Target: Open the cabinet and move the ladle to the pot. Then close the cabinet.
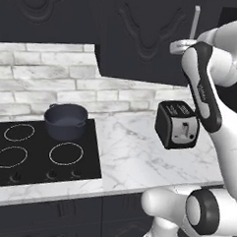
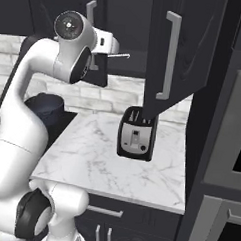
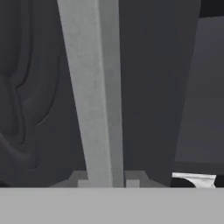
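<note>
The black cabinet (image 2: 132, 23) has its right door (image 2: 190, 71) swung wide open, silver bar handle (image 2: 169, 55) facing out. My gripper (image 2: 96, 47) is up at the left door (image 1: 144, 38), shut around that door's long vertical handle (image 3: 94, 87), which runs down the middle of the hand view. The left door stands partly open. A thin silvery ladle (image 2: 119, 56) lies on the dark shelf inside, just right of my hand; its pale end (image 3: 194, 178) shows low right in the hand view. The dark blue-grey pot (image 1: 66, 120) sits on the cooktop's back right ring, with nothing visible inside.
A black toaster (image 1: 177, 124) stands on the marble counter (image 1: 133, 155) below the cabinet. The black cooktop (image 1: 20, 152) is to the left. A tall dark oven unit (image 2: 226, 148) borders the counter on the right. The open right door overhangs the toaster (image 2: 137, 133).
</note>
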Controlling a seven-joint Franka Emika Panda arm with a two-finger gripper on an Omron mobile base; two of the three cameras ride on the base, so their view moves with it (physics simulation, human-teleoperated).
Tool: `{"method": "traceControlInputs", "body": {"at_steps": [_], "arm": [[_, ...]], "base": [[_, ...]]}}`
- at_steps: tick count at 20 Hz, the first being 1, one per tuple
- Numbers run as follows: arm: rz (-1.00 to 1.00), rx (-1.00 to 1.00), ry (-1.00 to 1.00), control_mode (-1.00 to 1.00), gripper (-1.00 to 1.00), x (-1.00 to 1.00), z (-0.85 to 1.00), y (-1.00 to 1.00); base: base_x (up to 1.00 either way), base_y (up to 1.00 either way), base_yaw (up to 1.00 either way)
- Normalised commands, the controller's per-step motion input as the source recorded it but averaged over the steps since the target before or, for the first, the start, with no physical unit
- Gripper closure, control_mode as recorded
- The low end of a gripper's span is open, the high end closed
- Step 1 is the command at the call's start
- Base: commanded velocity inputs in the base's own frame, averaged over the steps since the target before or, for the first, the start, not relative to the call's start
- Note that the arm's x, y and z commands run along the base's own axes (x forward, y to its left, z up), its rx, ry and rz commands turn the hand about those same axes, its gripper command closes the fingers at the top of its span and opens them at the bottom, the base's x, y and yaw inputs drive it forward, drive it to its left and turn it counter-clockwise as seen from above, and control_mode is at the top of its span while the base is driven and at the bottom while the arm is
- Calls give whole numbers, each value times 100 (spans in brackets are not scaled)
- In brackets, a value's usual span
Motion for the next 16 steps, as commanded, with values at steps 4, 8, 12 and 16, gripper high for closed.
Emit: {"method": "traceControlInputs", "body": {"at_steps": [4,8,12,16], "arm": [[-7,0,-1,-100,100,-78,0,1],[-9,0,-1,-100,100,-89,0,0],[-11,0,0,-100,100,-91,0,0],[-11,0,0,-100,100,-72,0,0]], "base": [[0,0,0],[0,0,0],[0,0,0],[0,0,0]]}}
